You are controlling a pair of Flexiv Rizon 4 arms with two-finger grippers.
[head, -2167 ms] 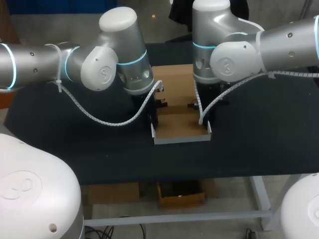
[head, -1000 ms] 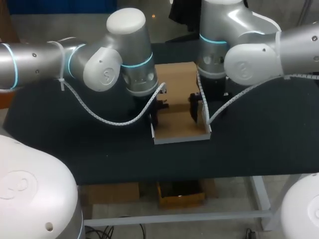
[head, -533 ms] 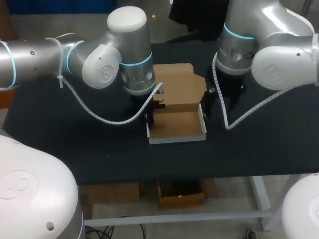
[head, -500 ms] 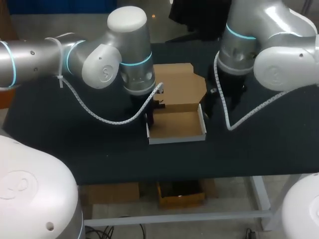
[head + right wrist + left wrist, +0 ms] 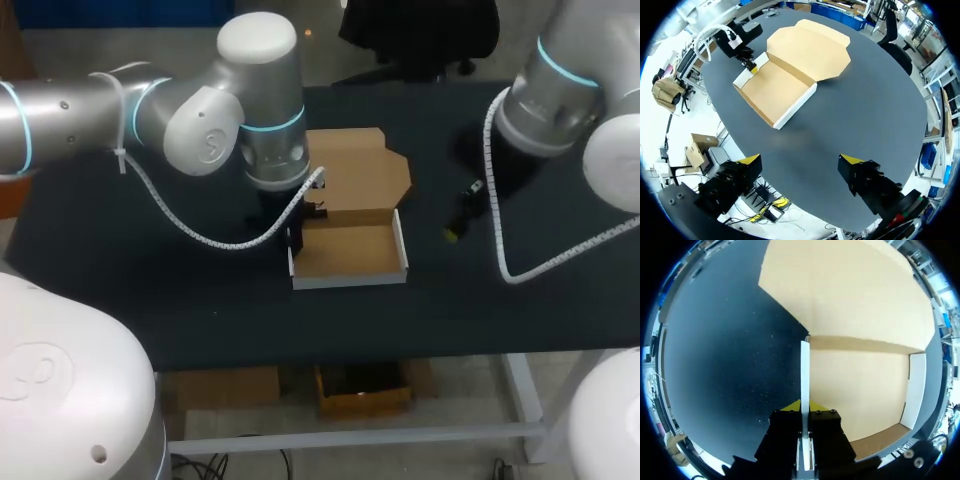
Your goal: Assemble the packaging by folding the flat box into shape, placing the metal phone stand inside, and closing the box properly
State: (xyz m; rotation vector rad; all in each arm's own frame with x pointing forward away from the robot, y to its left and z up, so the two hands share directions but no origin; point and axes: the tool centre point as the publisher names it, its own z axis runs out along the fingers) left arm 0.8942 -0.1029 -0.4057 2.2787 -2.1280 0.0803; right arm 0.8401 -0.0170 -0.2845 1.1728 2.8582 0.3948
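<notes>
My left gripper (image 5: 804,407) is pinched onto the box (image 5: 350,250): its near side wall (image 5: 805,370) stands on edge between the two yellow tips and runs straight out ahead of them, with the tray floor just beside the gripper on its inner side. The lid (image 5: 360,170) lies flat on the desk (image 5: 150,290) beyond the far end of that wall. My right gripper (image 5: 801,162) hangs over bare desk with its fingers spread wide and nothing between them. From it the box sits well ahead and off to one side, long axis running across its line of sight. I cannot see the phone stand in any view. I judge the tray is formed, and since the left arm is tied up steadying it, fetching the stand falls to the free right arm.
</notes>
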